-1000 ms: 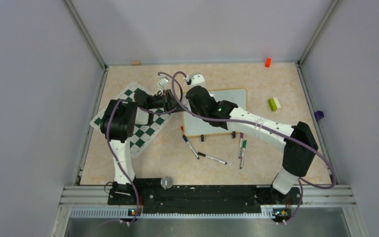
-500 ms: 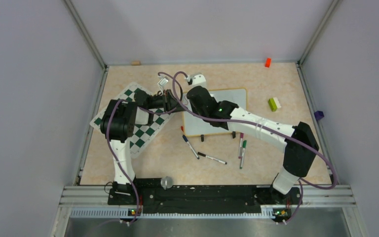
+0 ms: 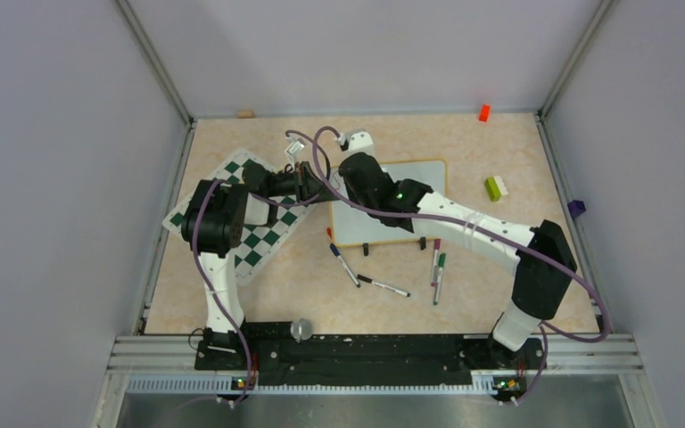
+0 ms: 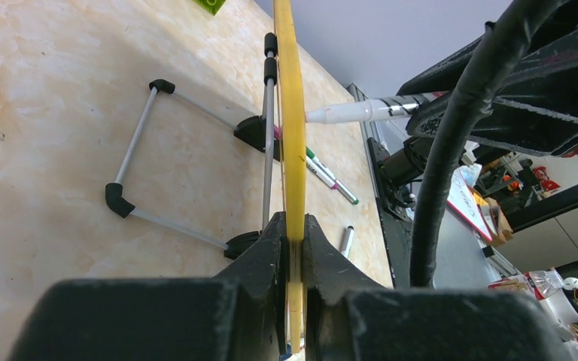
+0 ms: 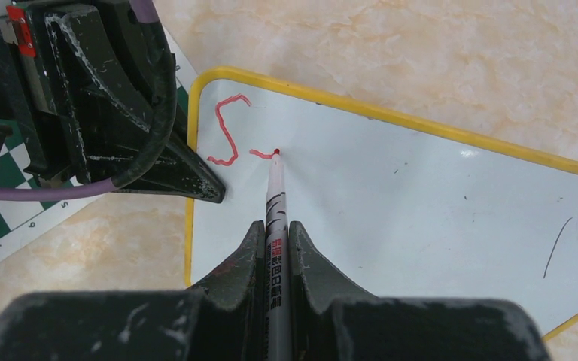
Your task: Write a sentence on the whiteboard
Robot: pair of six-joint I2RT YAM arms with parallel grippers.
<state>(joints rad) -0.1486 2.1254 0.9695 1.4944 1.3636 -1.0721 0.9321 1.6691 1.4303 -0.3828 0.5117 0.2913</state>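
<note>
The whiteboard (image 3: 415, 192) lies near mid-table, its white face (image 5: 421, 203) rimmed in yellow. My left gripper (image 4: 293, 226) is shut on the board's left edge (image 4: 290, 113), seen end-on. My right gripper (image 5: 275, 229) is shut on a red marker (image 5: 278, 203) whose tip touches the board near its top left corner. Of the sentence, a red "S" (image 5: 226, 135) and a short red stroke (image 5: 262, 155) beside it show. In the left wrist view the marker (image 4: 346, 114) meets the board from the right. The left gripper's fingers (image 5: 173, 162) sit just left of the writing.
A green-and-white chessboard mat (image 3: 250, 234) lies under the left arm. Several loose markers (image 3: 383, 285) lie in front of the board. A green-white block (image 3: 496, 187), an orange block (image 3: 483, 112) and a purple object (image 3: 576, 208) sit to the right. The board's wire stand (image 4: 139, 135) rests on the table.
My right gripper has crept slightly away from the bases with the marker. The left arm and the board have stayed put.
</note>
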